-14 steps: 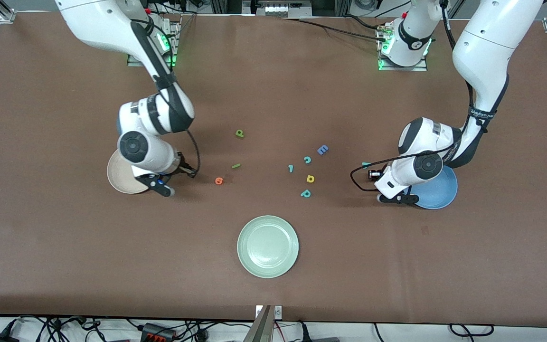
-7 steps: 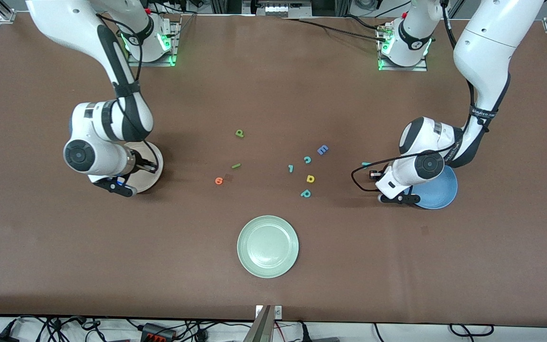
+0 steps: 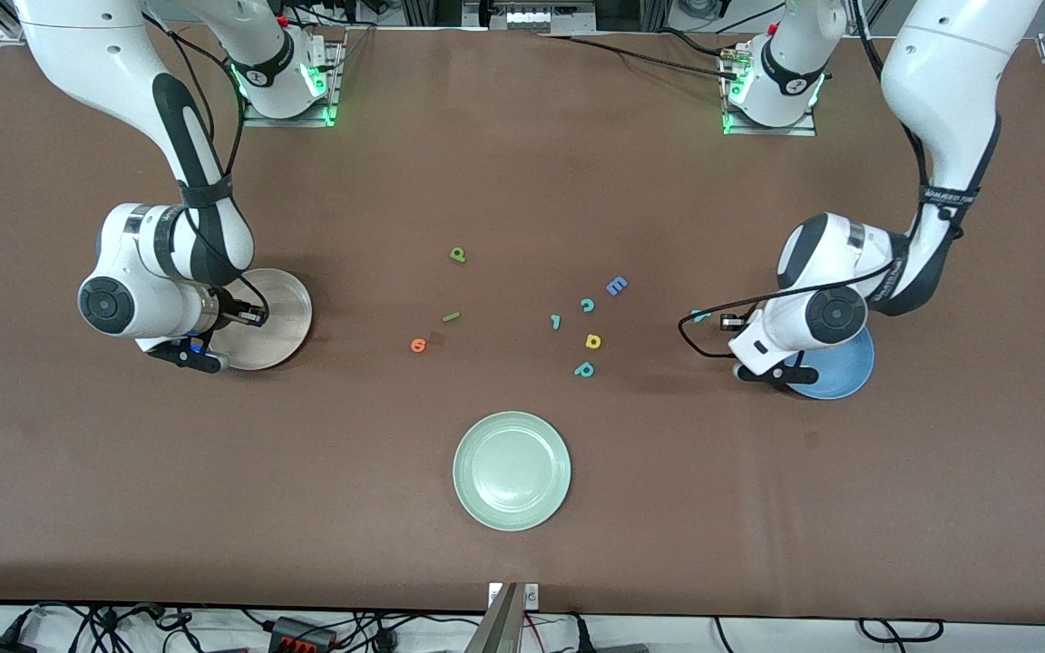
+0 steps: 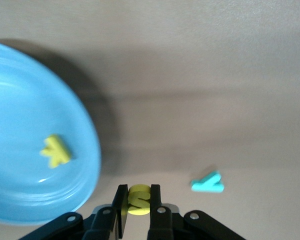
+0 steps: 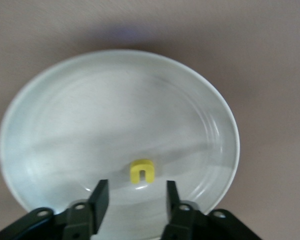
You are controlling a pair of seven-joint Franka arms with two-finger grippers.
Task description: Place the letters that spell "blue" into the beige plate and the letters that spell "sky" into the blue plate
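The right gripper (image 5: 133, 200), jaws now spread above the beige plate (image 5: 50, 100), has just dropped the yellow u (image 5: 141, 170) there, while the left gripper (image 4: 137, 202) has pinched the yellow s (image 4: 138, 197) beside the blue plate (image 4: 20, 110).

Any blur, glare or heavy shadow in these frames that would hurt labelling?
Front view: sharp, evenly lit, soft shadows under both arms. Left wrist view: blue plate and the yellow k in it are soft; a dark shadow lies beside the plate. Right wrist view: beige plate looks washed-out and slightly blurred, yellow u still readable.
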